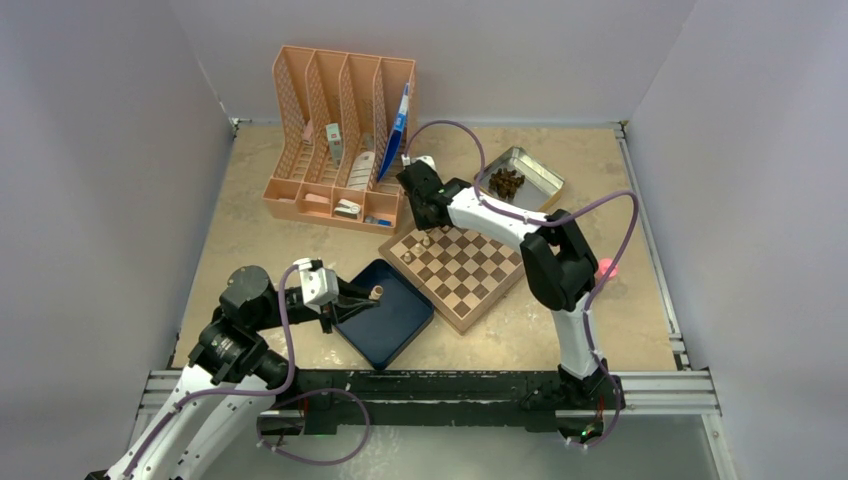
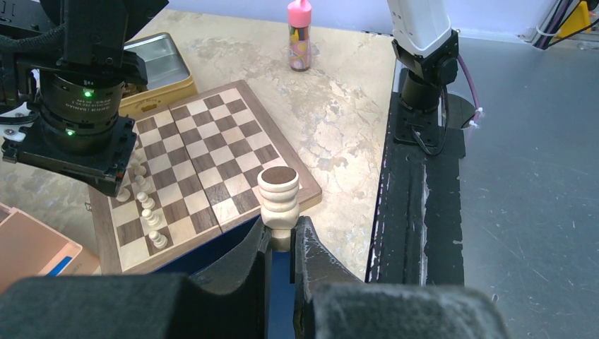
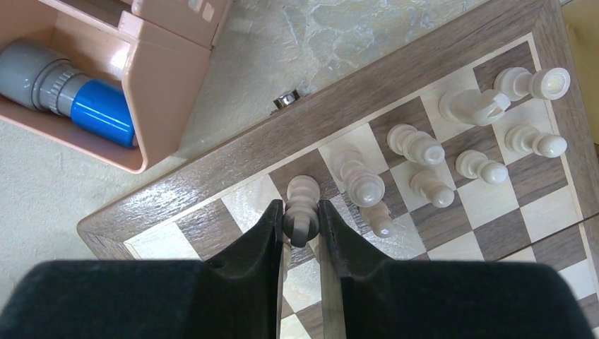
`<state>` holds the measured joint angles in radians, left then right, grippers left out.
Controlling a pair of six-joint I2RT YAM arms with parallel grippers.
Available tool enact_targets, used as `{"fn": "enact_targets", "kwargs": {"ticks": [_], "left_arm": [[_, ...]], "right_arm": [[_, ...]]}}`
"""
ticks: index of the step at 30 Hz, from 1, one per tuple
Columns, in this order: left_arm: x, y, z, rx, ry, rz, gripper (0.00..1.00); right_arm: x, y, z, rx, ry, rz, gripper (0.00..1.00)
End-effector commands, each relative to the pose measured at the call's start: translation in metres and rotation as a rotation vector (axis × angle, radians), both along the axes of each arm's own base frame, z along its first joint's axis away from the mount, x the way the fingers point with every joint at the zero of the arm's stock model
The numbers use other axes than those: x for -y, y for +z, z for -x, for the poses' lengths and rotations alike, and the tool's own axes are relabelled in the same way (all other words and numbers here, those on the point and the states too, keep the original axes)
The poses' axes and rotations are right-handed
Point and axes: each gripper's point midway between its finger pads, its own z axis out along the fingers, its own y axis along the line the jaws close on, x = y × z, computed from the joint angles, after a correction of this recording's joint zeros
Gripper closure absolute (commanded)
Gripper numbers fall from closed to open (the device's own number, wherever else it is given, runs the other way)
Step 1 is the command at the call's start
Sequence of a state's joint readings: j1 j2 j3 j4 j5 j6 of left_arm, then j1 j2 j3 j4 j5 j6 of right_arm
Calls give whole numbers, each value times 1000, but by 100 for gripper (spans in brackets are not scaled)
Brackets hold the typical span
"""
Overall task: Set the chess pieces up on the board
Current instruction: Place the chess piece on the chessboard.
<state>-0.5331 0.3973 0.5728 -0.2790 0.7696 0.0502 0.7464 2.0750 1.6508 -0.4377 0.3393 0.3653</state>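
We pinch a pale piece (image 3: 304, 192) in our right gripper (image 3: 302, 215), with the board (image 3: 233, 159) corner squares right below. Our left gripper (image 2: 282, 244) squeezes a second piece (image 2: 277, 189), standing up; the board lies ahead, farther off.

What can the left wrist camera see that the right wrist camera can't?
Only the left wrist view: the left gripper pinching a bottom-up chess piece, the pink-capped bottle, the metal tin. Only the right wrist view: the right gripper closed on a pale piece near a corner of the board, and a metal clasp on its rim. Both: the board and standing pieces.
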Motion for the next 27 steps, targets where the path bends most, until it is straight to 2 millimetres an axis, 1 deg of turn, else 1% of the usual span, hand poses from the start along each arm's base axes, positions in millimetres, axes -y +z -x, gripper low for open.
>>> {"fn": "enact_targets", "kwargs": {"ticks": [1,8,12,17,20,27], "left_arm": [[0,16,-2,64,-2,14,100],[0,15,-2,64,-1,13,100],[0,16,-2,64,-2,13,100],[0,16,-2,65,0,13,100],[0,15,-2,64,1,13,100],[-1,15,-3,61,6,12,100]], "right_arm": [[-5,12,-11,32,-7,-25,78],[-5,9,-12,28,-8,-25,74],[-7,11,-13,28,-4,-36,69],[-6,12,-14,31,-9,-39,65],[-6,13,-14,32,-6,-43,65],[-5,12,-16,31,-7,-43,71]]}}
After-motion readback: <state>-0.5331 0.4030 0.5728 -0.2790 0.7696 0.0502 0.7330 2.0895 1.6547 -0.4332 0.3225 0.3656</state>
